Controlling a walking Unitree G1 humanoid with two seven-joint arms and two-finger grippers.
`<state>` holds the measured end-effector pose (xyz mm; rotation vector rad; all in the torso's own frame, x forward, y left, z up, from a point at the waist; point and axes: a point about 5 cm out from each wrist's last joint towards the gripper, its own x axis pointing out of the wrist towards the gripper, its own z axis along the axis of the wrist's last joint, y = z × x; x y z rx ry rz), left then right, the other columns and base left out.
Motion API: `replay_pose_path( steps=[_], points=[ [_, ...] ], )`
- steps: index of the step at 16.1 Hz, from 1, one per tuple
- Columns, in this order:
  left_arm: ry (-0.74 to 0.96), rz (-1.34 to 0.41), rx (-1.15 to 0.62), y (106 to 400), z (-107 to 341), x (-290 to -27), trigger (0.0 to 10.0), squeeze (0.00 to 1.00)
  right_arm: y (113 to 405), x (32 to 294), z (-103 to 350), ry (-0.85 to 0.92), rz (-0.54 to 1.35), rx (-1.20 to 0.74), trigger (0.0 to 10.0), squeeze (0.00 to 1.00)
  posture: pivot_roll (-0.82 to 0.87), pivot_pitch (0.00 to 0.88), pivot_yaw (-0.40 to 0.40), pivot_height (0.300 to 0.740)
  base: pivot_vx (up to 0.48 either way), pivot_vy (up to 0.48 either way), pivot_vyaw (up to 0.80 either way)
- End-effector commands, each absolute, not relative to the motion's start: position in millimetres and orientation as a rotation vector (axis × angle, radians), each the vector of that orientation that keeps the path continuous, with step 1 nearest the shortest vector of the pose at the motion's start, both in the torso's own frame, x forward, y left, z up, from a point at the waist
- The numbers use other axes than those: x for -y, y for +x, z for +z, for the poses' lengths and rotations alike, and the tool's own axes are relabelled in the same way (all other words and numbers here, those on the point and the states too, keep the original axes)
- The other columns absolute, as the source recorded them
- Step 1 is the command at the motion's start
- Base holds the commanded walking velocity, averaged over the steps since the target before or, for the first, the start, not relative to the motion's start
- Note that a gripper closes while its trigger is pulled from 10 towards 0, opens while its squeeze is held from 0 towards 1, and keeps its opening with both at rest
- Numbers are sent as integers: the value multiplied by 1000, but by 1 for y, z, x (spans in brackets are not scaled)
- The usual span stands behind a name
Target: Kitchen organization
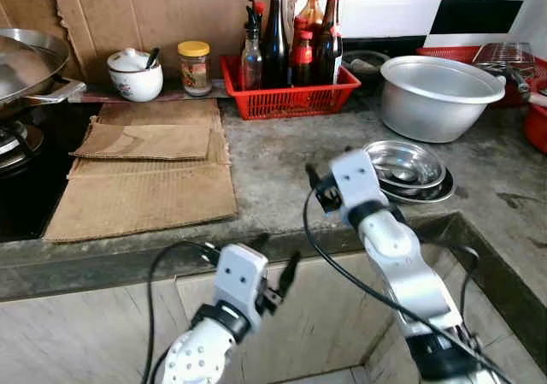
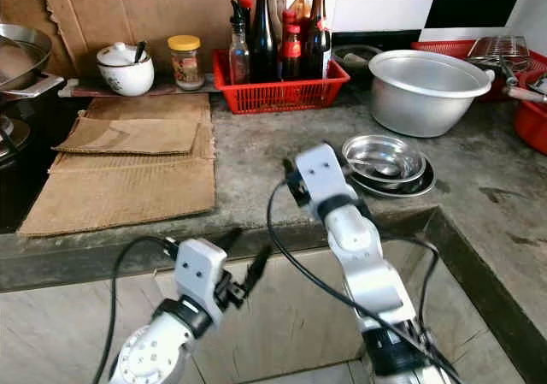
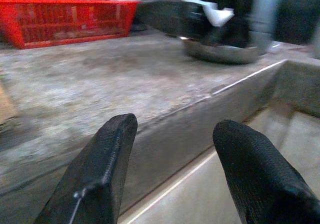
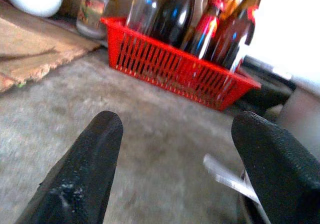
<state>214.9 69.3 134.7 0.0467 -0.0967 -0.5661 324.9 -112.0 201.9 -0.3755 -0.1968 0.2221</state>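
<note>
Two grippers in play, both with fingers spread wide and holding nothing. Your right gripper (image 4: 175, 169) hangs over the grey stone counter (image 1: 273, 157), just left of the stacked steel bowls (image 1: 406, 166), aimed back toward the red basket (image 1: 286, 97) of sauce bottles (image 1: 275, 38). Your left gripper (image 3: 177, 174) sits low at the counter's front edge, about level with the slab, fingers pointed up and right toward the bowls.

The basket's long axis runs left-right along the back wall; the bottles stand upright inside it. Left of it, near each other, are a yellow-lidded jar (image 1: 195, 66) and a white lidded pot (image 1: 134, 74) with a spoon handle sticking out. A big aluminium basin (image 1: 438, 93) stands behind the steel bowls, right of the basket. In the right wrist view a flat metal handle pokes out near the bowl rim; you can't tell what it belongs to.

Flattened cardboard sheets (image 1: 145, 174) lie overlapping on the left part of the counter, long side running front to back. A wok (image 1: 26, 59) sits at the far left over the stove.
</note>
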Motion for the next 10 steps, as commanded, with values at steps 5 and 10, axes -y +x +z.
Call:
replay_pose_path(
  steps=[5, 10],
  points=[
    [2, -635, 149, 208, 147, -62, 10000, 0, 344, 110, 206, -592, 172, 218, 10000, 0, 63, 79, -78, 740, 0, 0, 0],
    [7, -632, 149, 208, 148, -62, 10000, 0, 349, 112, 201, -535, 132, 184, 10000, 0, 66, 98, -86, 740, 0, 0, 0]
  ],
)
